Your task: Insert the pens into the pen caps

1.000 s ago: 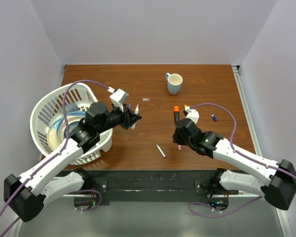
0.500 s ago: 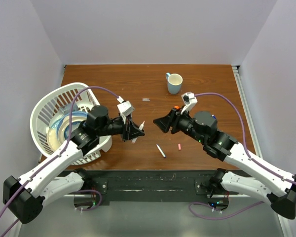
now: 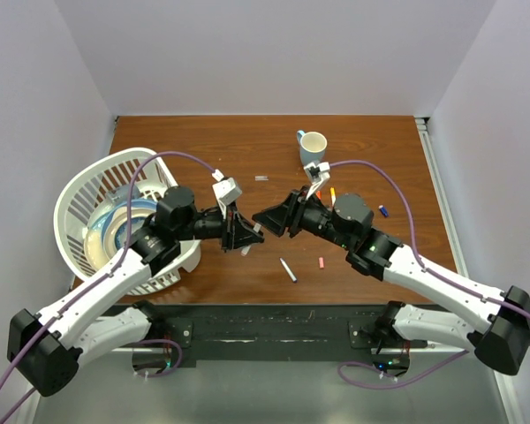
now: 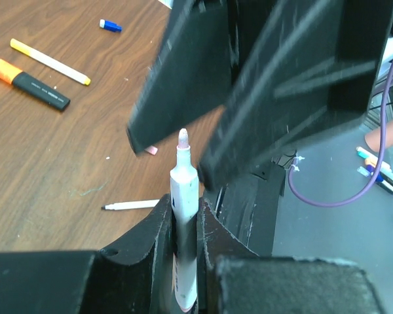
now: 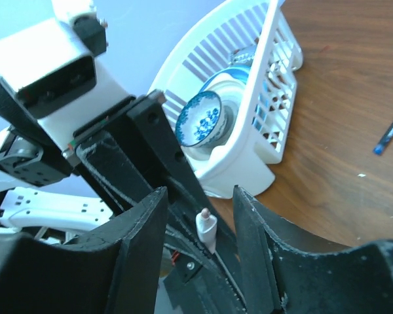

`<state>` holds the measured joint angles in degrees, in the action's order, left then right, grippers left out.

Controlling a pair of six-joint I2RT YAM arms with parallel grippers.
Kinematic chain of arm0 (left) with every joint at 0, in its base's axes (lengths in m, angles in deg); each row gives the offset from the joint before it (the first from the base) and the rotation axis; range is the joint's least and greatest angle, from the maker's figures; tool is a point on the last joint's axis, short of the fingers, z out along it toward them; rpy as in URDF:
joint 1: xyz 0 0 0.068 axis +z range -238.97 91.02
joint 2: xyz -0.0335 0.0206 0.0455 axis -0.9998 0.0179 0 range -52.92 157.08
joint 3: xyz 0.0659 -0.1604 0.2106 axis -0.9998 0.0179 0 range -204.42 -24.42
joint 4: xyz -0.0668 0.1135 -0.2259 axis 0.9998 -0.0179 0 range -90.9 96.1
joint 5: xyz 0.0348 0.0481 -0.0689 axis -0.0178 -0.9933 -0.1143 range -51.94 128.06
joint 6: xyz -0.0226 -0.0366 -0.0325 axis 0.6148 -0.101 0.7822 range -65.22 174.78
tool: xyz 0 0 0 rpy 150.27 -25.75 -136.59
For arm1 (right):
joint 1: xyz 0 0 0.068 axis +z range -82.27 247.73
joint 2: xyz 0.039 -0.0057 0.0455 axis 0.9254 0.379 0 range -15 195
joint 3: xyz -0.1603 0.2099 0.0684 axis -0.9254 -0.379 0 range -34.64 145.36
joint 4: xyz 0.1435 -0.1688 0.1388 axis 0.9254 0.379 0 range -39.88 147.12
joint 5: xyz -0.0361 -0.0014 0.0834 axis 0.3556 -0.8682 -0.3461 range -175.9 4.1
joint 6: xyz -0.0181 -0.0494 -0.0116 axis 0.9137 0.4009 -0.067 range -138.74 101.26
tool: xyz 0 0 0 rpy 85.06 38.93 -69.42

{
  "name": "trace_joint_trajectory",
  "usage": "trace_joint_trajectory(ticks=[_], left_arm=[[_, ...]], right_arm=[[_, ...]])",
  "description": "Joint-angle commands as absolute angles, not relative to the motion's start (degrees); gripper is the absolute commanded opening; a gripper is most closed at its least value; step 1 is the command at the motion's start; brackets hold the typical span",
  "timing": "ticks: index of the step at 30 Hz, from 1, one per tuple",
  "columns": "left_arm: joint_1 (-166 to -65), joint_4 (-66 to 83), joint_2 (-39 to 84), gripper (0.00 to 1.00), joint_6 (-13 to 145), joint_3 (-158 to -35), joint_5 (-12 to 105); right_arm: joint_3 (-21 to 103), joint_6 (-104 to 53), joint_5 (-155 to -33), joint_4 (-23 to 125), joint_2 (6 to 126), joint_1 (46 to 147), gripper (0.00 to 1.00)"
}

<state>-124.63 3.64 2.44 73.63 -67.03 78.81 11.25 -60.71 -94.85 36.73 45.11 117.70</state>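
Holding entry — left gripper (image 4: 185, 208): clamped on the white pen (image 4: 183, 180), which stands upright between its fingers, pale pink tip bared and pointing into the right gripper (image 5: 198, 193). Right gripper: jaws parted, nothing in them, one finger on each side of that tip with a gap on both sides. The two meet in the air above the tabletop (image 3: 247, 150), near the white basket (image 3: 73, 210).

Lying on the tabletop:
- pink cap (image 3: 321, 262)
- thin white pen (image 3: 288, 270), near it
- black highlighter with orange end (image 4: 29, 83)
- yellow-tipped pen (image 4: 50, 61), beside the highlighter
- blue cap (image 3: 384, 211) — well apart from the pink one

Mug (image 3: 312, 147): upright, far side. A blue-and-white bowl (image 5: 200, 118) sits in the basket.
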Motion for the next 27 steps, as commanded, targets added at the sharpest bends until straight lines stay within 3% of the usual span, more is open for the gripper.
trace_joint_trajectory(ticks=[1,3,6,7,10,11,14,17,24,25,27], left_arm=[[-124.6,8.2,3.1,0.0,75.6,-67.8,79.9],[-124.5,8.2,3.2,0.0,76.0,-68.4,79.5],[-124.6,8.8,3.3,0.0,76.6,-68.8,79.8],[-124.6,9.0,3.1,0.0,76.7,-68.8,79.8],[-124.6,9.4,2.9,0.11,76.7,-68.7,79.5],[-124.6,8.6,2.8,0.21,76.5,-68.6,79.5],[-124.6,6.3,2.4,0.36,74.6,-68.5,78.5],[-124.6,6.3,1.8,0.4,73.9,-68.3,78.8],[-124.6,8.9,2.1,0.39,75.6,-65.9,81.1],[-124.6,9.9,2.2,0.36,75.9,-65.6,81.8],[-124.6,9.9,2.5,0.15,75.7,-65.6,83.7]], right_arm=[[9.8,-62.3,-95.6,32.9,44.9,119.5,0.45],[9.5,-62.2,-94.2,35.1,44.6,119.8,0.42],[9.0,-62.2,-92.8,36.1,44.0,119.8,0.17],[9.0,-62.0,-92.5,36.2,43.4,119.8,0.0],[9.4,-61.3,-90.7,36.9,41.8,119.8,0.0],[9.7,-60.8,-90.0,37.3,41.3,119.8,0.0],[11.4,-60.5,-87.1,40.8,40.0,119.8,0.0],[13.9,-59.1,-86.9,44.0,39.5,119.8,0.0],[15.2,-59.3,-88.5,44.3,40.4,119.8,0.0],[14.9,-59.4,-88.5,44.1,40.3,119.8,0.0],[14.6,-59.8,-87.8,43.4,39.9,119.8,0.0]])
